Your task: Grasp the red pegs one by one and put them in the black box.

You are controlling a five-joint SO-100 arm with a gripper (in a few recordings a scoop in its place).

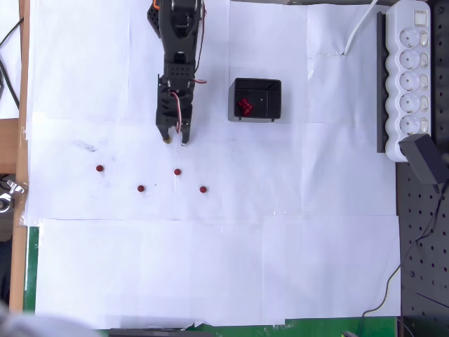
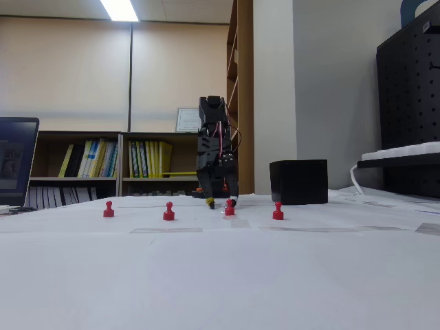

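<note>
Several red pegs stand apart on the white paper; in the overhead view the nearest peg (image 1: 177,171) lies just below my gripper (image 1: 175,141), with others at the left (image 1: 99,168), lower left (image 1: 141,188) and lower right (image 1: 203,189). My gripper points down close to the paper, open, with nothing between its fingers. The black box (image 1: 265,104) sits to its right and holds a small cluster of red pegs (image 1: 245,106). In the fixed view the gripper (image 2: 221,201) hangs right behind one peg (image 2: 229,207), and the black box (image 2: 299,181) stands to the right.
A white power strip (image 1: 412,67) with a black adapter (image 1: 426,158) lies along the right edge on a black pegboard. A white cable (image 1: 359,29) runs in at the upper right. The lower half of the paper is open room.
</note>
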